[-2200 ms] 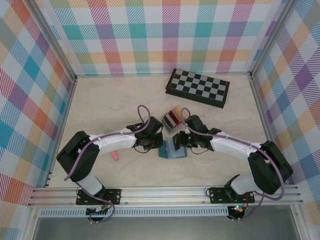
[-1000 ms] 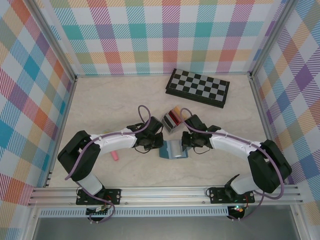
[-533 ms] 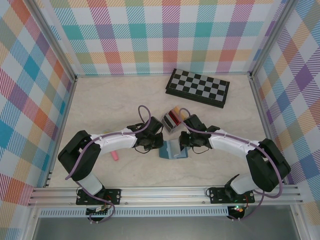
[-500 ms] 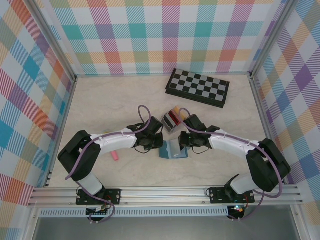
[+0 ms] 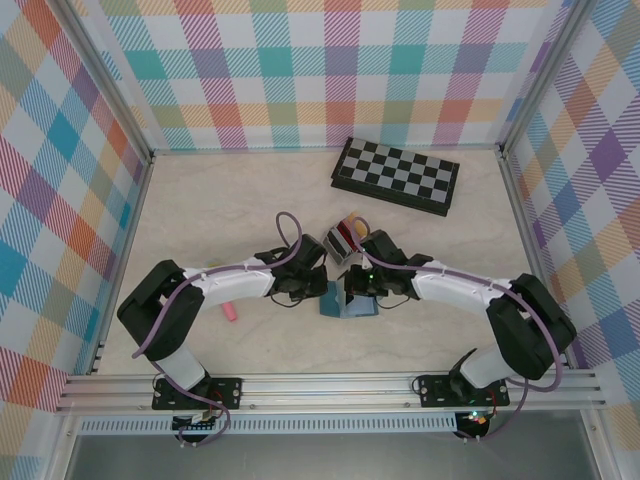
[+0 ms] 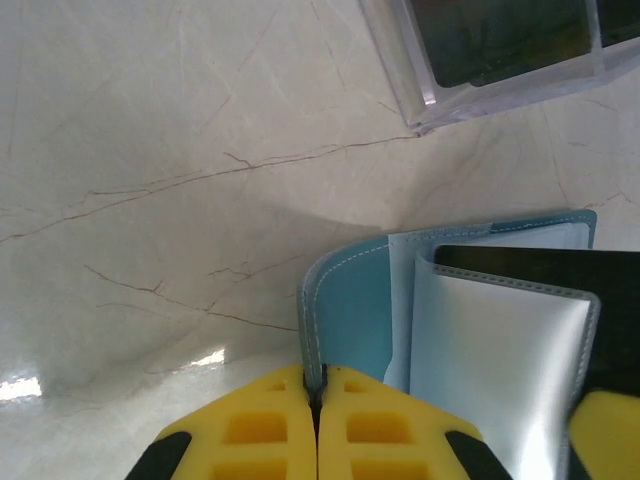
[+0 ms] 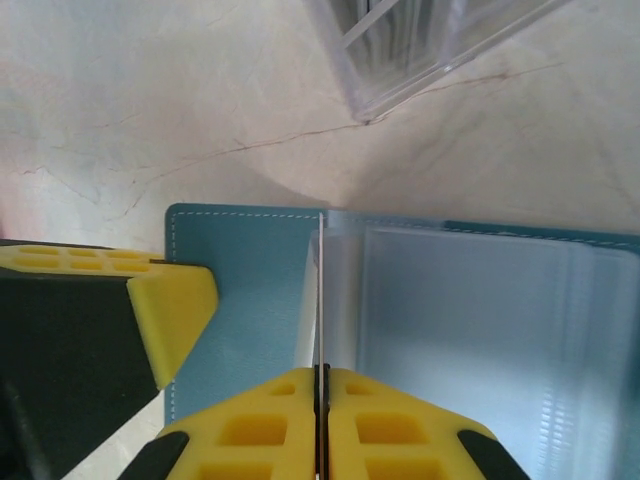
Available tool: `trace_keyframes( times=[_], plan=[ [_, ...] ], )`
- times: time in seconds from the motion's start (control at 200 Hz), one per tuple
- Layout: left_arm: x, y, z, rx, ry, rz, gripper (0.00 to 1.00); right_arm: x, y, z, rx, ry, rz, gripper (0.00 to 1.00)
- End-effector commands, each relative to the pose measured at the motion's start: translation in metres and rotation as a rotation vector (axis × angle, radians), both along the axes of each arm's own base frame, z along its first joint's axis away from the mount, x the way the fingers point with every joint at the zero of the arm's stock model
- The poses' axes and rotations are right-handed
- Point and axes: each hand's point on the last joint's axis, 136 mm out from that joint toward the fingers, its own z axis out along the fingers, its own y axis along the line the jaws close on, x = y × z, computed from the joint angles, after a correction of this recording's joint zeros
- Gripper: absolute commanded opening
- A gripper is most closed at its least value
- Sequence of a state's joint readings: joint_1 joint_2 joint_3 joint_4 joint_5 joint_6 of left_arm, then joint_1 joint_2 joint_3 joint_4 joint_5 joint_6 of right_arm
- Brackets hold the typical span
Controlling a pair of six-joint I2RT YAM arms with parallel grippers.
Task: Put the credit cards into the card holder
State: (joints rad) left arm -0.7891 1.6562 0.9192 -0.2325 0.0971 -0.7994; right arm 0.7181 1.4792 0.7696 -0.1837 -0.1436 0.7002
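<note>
- Pale marbled tabletop (image 5: 200, 220) inside plaid walls, with a chessboard (image 5: 396, 175) at the back.
- Left gripper (image 6: 316, 385) is pinched tight on the teal cover edge of the card holder (image 6: 352, 310), which lies open just ahead of its fingers.
- Right gripper (image 7: 322, 385) is clamped on a thin sheet seen edge-on, probably a sleeve page (image 7: 321, 290), standing upright over the holder's clear sleeves.
- Beyond both grippers sits a clear card rack (image 7: 420, 45).
</note>
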Motion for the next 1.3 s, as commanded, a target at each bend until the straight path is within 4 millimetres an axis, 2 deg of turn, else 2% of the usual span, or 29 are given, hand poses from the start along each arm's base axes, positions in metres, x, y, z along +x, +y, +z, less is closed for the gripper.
trace_keyframes(
  times=[0.0,0.115,0.225,0.32,0.465,0.525,0.66,0.81,0.96,1.11,1.21,1.295],
  plan=[
    [0.0,0.008,-0.006,0.006,0.011,0.034,0.01,0.002,0.015,0.001,0.057,0.015,-0.008,0.1],
    [0.0,0.013,-0.007,0.007,0.01,0.046,0.03,0.0,0.008,-0.016,0.035,0.044,-0.049,0.1],
    [-0.001,0.016,-0.009,0.014,0.013,0.052,0.04,-0.003,0.007,-0.02,0.042,0.058,-0.06,0.1],
    [-0.002,0.018,-0.012,0.022,0.016,0.054,0.04,-0.002,0.009,-0.012,0.058,0.04,-0.051,0.1],
    [-0.002,0.017,-0.015,0.023,0.023,0.055,0.04,-0.001,0.02,0.014,0.119,-0.01,0.013,0.11],
    [-0.001,0.017,-0.014,0.022,0.022,0.057,0.05,0.001,0.012,0.015,0.079,-0.021,-0.012,0.11],
    [0.0,0.02,-0.007,0.018,0.002,0.069,0.16,0.0,-0.005,-0.001,-0.044,0.01,-0.035,0.1],
    [-0.001,0.023,0.006,-0.001,-0.027,0.072,0.28,-0.004,0.0,-0.015,-0.019,0.053,-0.043,0.1],
    [-0.003,0.026,0.016,-0.026,-0.045,0.089,0.38,-0.002,0.005,-0.02,-0.004,0.065,-0.045,0.1],
    [-0.004,0.025,0.028,-0.09,-0.076,0.099,0.55,-0.002,0.008,-0.023,-0.005,0.085,-0.038,0.09],
    [-0.005,0.017,0.029,-0.128,-0.074,0.079,0.65,-0.003,0.006,-0.027,-0.017,0.097,-0.049,0.09],
    [-0.006,0.01,0.024,-0.141,-0.047,0.058,0.67,-0.003,0.005,-0.029,-0.024,0.103,-0.053,0.09]
  ],
)
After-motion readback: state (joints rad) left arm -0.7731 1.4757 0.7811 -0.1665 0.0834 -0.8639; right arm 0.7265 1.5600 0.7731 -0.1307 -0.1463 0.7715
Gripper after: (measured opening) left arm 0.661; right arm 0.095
